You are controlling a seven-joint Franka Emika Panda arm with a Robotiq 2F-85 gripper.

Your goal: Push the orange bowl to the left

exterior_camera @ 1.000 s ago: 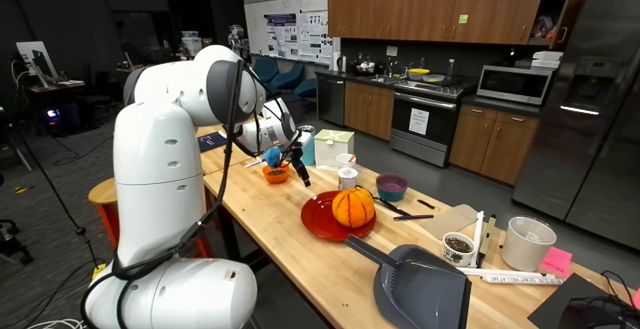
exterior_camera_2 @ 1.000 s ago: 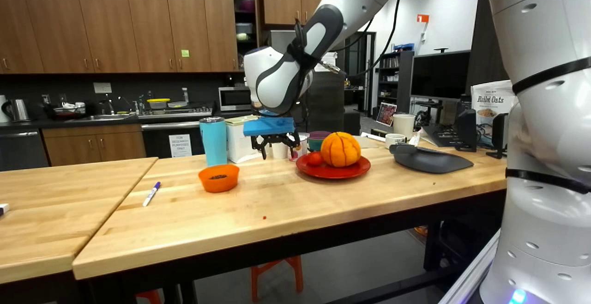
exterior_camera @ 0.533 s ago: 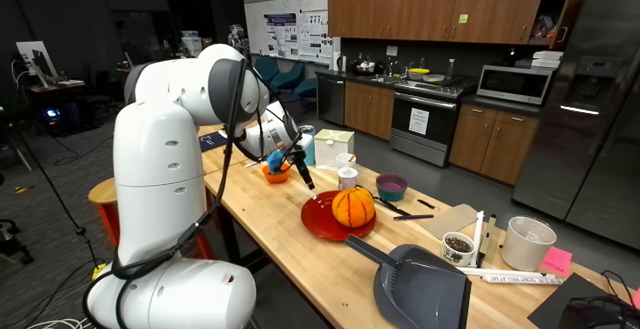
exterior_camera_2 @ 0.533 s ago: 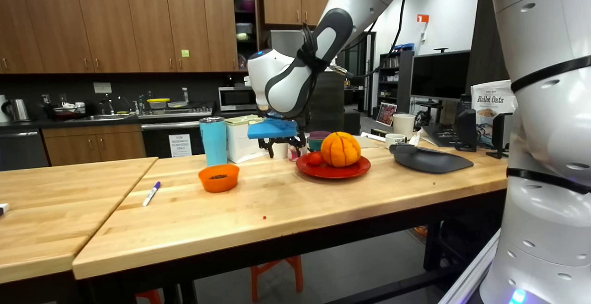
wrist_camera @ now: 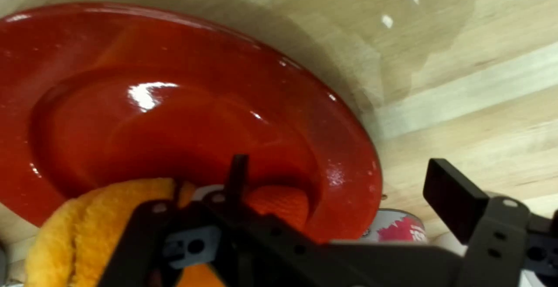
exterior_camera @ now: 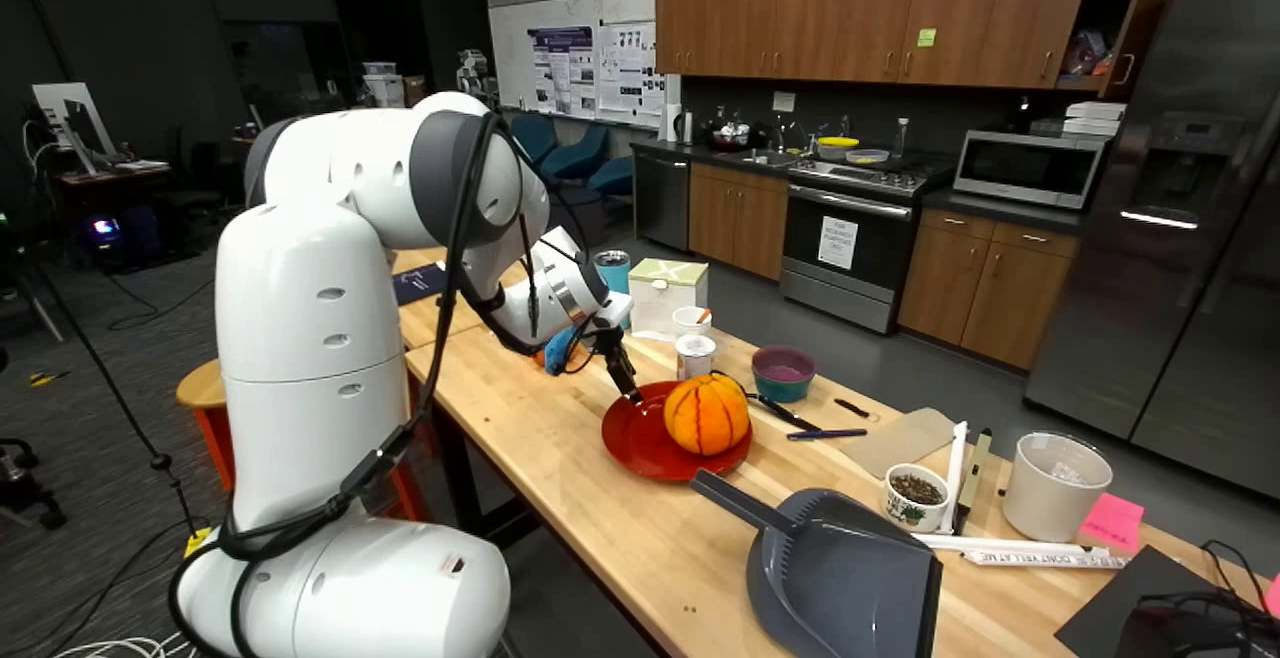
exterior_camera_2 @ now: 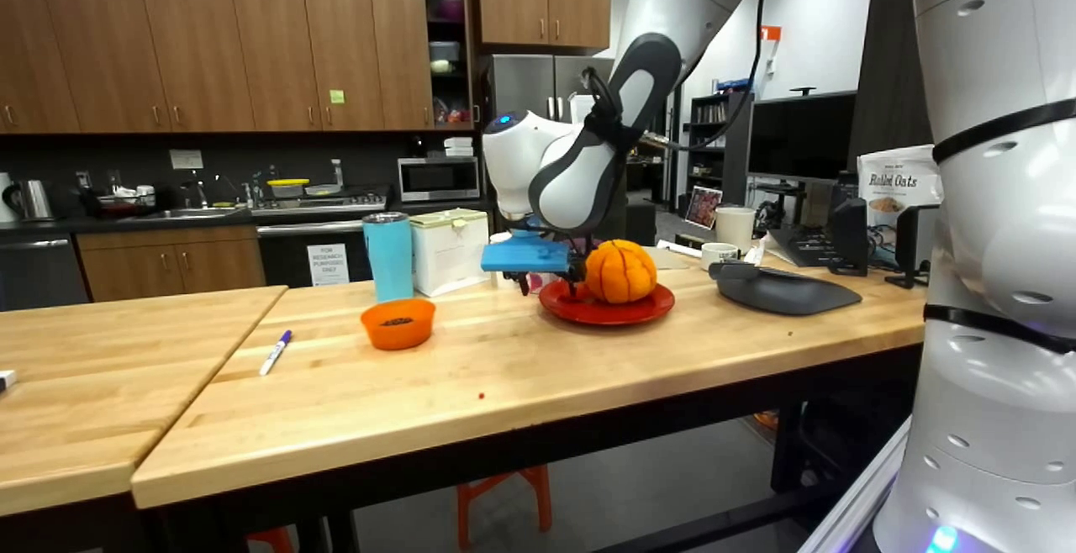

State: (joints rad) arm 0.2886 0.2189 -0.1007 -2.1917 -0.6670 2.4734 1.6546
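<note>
The orange bowl (exterior_camera_2: 398, 337) stands upright on the wooden table in an exterior view, with dark bits inside. In an exterior view only a sliver of the bowl (exterior_camera: 539, 358) shows behind the arm. It is out of the wrist view. My gripper is open, with nothing between its fingers. It hangs low over the edge of the red plate in both exterior views (exterior_camera: 637, 398) (exterior_camera_2: 548, 289), well apart from the bowl. In the wrist view the fingers (wrist_camera: 340, 169) are spread wide over the plate's rim.
The red plate (exterior_camera_2: 605, 314) bears a ribbed orange ball (exterior_camera_2: 621, 271) and a small red-orange object (wrist_camera: 281, 202). A can (exterior_camera: 695, 356) stands beside the plate. A blue tumbler (exterior_camera_2: 390, 259) and a white box (exterior_camera_2: 450, 252) stand behind the bowl. A marker (exterior_camera_2: 276, 353) and dustpan (exterior_camera_2: 786, 291) lie on the table.
My gripper has moved away from the bowl toward the red plate and come lower. In an exterior view the arm now covers most of the bowl. The bowl has not moved.
</note>
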